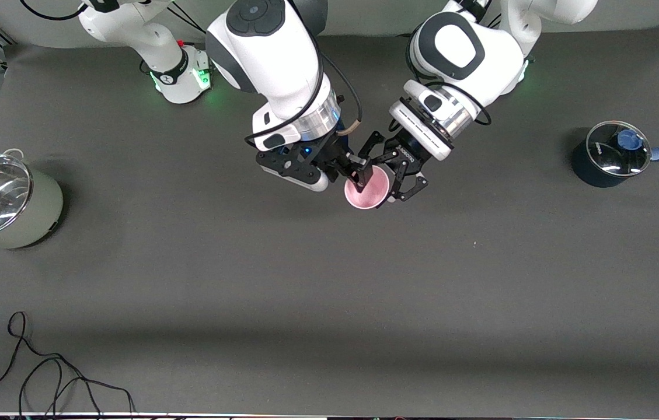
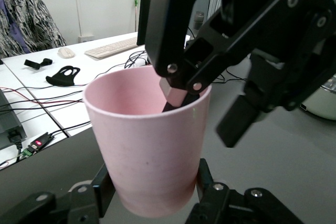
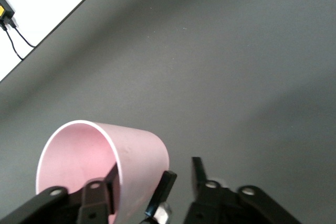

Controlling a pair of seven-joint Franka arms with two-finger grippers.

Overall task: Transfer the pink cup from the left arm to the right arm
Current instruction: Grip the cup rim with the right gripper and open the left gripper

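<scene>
The pink cup [image 1: 367, 189] is held in the air over the middle of the table, its mouth tilted toward the front camera. My left gripper [image 1: 392, 185] is shut on the cup's lower body; in the left wrist view its fingers [image 2: 206, 181] press both sides of the cup [image 2: 147, 145]. My right gripper [image 1: 357, 174] is open and straddles the cup's rim. In the right wrist view [image 3: 154, 178] one finger is inside the cup [image 3: 136, 153], and the other finger stands apart outside the wall.
A pale green pot with a glass lid [image 1: 8, 201] stands at the right arm's end of the table. A dark blue glass-lidded pot [image 1: 609, 154] stands at the left arm's end. A black cable [image 1: 43, 373] lies near the front edge.
</scene>
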